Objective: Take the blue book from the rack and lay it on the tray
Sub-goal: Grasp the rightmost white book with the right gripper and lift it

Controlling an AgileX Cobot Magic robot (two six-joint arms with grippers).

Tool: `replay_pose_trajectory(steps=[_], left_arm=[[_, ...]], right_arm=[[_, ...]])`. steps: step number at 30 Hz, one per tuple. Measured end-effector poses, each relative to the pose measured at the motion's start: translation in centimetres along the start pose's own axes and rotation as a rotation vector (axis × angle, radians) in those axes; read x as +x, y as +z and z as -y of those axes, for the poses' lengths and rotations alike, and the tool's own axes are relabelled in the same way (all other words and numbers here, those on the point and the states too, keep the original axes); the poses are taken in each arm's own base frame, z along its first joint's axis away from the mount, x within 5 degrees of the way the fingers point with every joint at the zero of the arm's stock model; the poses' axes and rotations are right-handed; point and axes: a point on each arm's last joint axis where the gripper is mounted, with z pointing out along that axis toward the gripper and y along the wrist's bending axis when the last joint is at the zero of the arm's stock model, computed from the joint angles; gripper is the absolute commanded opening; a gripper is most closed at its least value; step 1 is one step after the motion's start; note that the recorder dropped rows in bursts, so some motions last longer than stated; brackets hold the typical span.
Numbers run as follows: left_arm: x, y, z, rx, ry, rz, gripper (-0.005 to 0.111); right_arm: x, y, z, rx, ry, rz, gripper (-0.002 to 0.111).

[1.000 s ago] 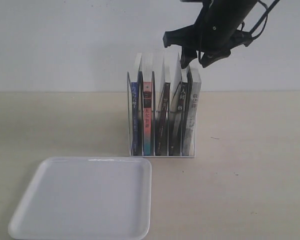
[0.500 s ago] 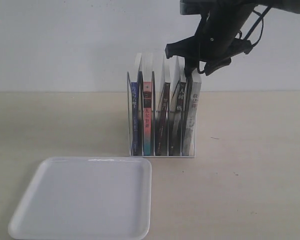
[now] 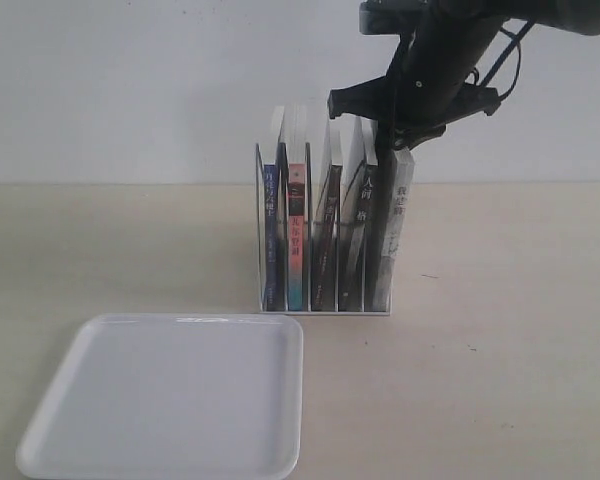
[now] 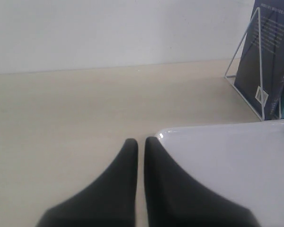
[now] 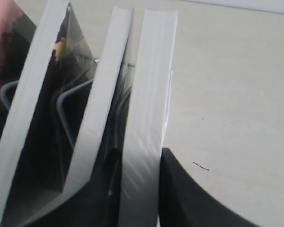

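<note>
The white wire rack (image 3: 325, 311) stands mid-table and holds several upright books. Its leftmost slot holds the blue book (image 3: 270, 240), whose dark cover also shows behind a wire divider in the left wrist view (image 4: 270, 56). My right gripper (image 3: 395, 133) is at the rack's other end, far from the blue book. Its fingers press both sides of the top of the grey-white marbled book (image 5: 151, 71), so the right gripper (image 5: 140, 156) is shut on that book. My left gripper (image 4: 136, 142) is shut and empty, low beside a corner of the white tray (image 4: 236, 161).
The tray (image 3: 170, 400) lies in front of the rack, to the left. Between the blue book and the marbled book (image 3: 398, 230) stand a pink-and-teal spined book (image 3: 295, 240) and two dark books (image 3: 326, 240). A white wall runs behind the table.
My right gripper came down onto the top of the marbled book at the rack's right end, and that book has shifted slightly to the right. The blue book and tray have not moved.
</note>
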Motion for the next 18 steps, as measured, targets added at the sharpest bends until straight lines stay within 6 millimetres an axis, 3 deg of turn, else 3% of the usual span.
replay_pose_trajectory(steps=[7, 18], left_arm=[[0.0, 0.0, 0.0, 0.0, 0.0, 0.0, 0.004], [0.0, 0.0, 0.0, 0.0, 0.0, 0.0, 0.004]], right_arm=[[-0.1, -0.4, 0.0, -0.002, 0.029, 0.008, 0.006], [-0.7, -4.4, 0.1, -0.007, 0.034, 0.08, 0.006]])
